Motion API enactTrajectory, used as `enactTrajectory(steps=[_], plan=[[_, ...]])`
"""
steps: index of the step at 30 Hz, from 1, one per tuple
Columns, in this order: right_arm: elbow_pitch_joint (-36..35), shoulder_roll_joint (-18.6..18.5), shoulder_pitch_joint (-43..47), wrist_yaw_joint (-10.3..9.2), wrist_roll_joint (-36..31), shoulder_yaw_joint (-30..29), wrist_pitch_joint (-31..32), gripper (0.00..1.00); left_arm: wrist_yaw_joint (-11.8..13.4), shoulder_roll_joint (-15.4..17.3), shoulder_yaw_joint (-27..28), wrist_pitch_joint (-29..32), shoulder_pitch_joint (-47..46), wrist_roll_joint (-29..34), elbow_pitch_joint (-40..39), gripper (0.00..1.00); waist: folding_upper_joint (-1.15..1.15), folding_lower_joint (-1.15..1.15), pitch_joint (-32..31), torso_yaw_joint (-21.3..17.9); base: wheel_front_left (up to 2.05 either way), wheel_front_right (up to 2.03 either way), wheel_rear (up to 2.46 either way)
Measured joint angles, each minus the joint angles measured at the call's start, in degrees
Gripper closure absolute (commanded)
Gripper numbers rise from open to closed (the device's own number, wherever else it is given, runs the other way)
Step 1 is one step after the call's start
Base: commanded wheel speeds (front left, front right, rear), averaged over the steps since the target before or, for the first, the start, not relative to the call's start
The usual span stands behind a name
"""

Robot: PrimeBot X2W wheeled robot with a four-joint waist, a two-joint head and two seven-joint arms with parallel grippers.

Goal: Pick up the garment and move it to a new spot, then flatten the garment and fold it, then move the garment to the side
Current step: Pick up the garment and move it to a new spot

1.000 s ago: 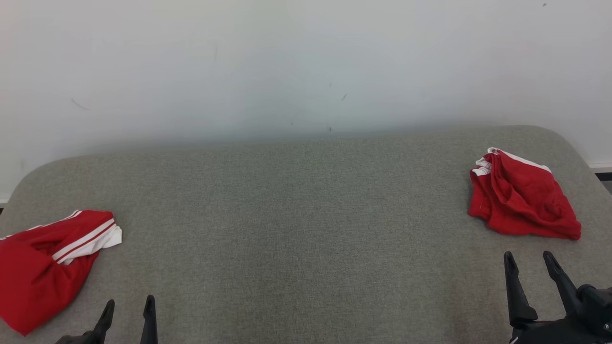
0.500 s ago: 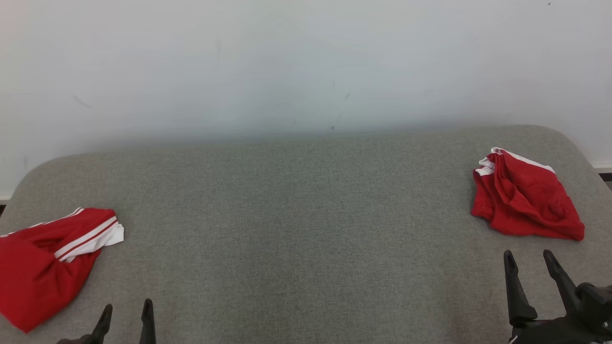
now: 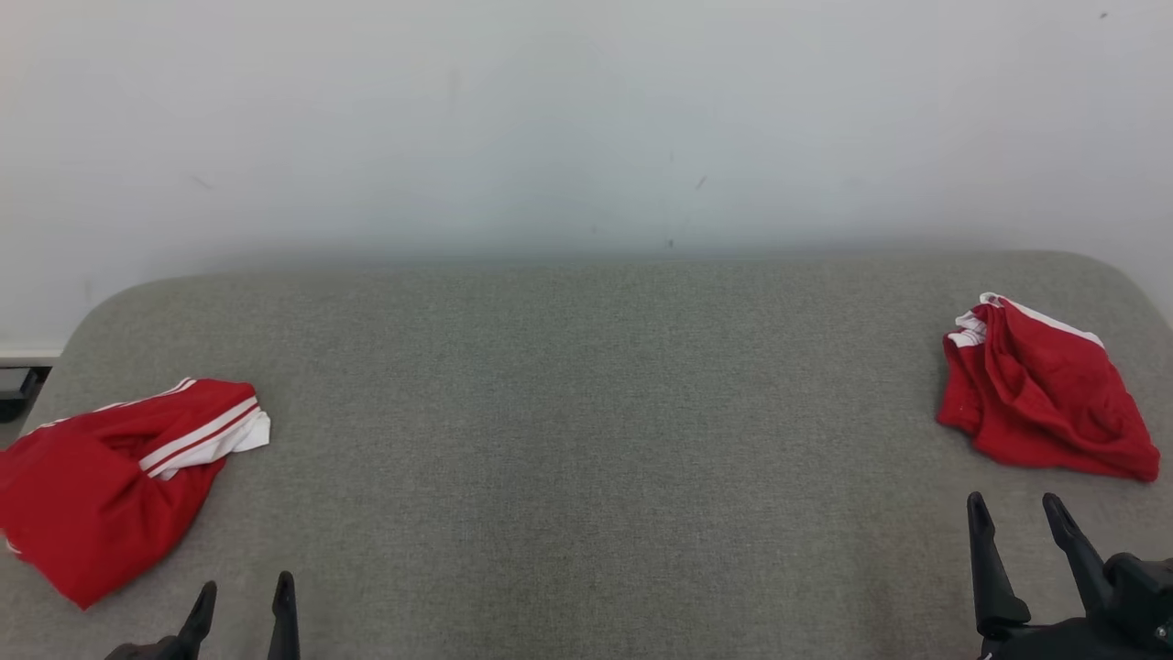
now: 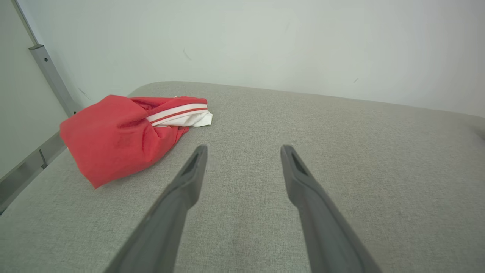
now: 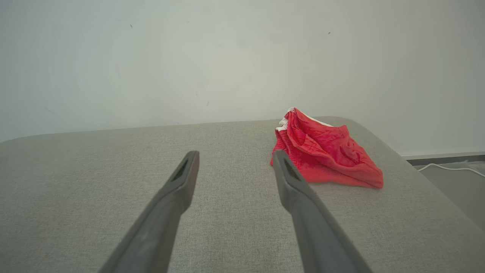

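A crumpled red striped garment [image 3: 110,481] lies bunched ahead of the left gripper [image 3: 246,587] and off to its left, with its white-banded end turned toward the claw's side. A second red garment [image 3: 1045,403], edged in white, sits heaped just ahead of the right gripper [image 3: 1014,502], slightly to its right.

tabletop [image 3: 586,412]: grey fabric, rounded far corners | wall [image 3: 586,119]: white, scuffed, behind far edge | cable [image 5: 447,167]: white, on floor [image 5: 462,182] past right edge
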Motion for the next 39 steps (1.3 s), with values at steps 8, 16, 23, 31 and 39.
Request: enactTrajectory(steps=[8, 16, 23, 31, 39], plan=[[0.01, 0.34, 0.0, 0.0, 0.01, 0.02, 0.04, 0.0, 0.0, 0.1, -0.01, 0.71, -0.59, 0.38, 0.03, 0.0, 0.0, 0.0, 0.01, 3.0, 0.0, 0.0, 0.0], [0.62, 0.62, -0.13, 0.0, 0.07, 0.07, 0.04, 0.0, 0.01, 0.24, 0.08, 0.97, -1.35, 0.46, 0.31, 0.0, 0.0, 0.0, -0.11, 7.47, 0.0, 0.0, 0.0], [1.83, 1.05, -0.29, 0.09, 0.49, 0.88, 0.04, 0.0, 0.01, 0.33, 0.69, 1.4, -2.25, 0.48, 0.46, 0.0, 0.0, 0.0, -0.2, 11.52, 0.0, 0.0, 0.0], [3.15, 1.13, -1.83, 0.69, 1.27, 1.34, 0.01, 0.0, 0.04, 0.03, 1.91, 1.48, -2.27, 1.99, 0.48, 0.0, 0.0, 0.0, -0.16, 15.69, 0.0, 0.0, 0.0], [5.17, 1.63, -3.83, 1.44, 2.04, 1.87, -0.01, 0.0, 0.05, -0.74, 3.97, 1.56, -2.4, 2.42, 0.6, 0.0, 0.0, 0.0, -0.01, 20.52, 0.0, 0.0, 0.0]])
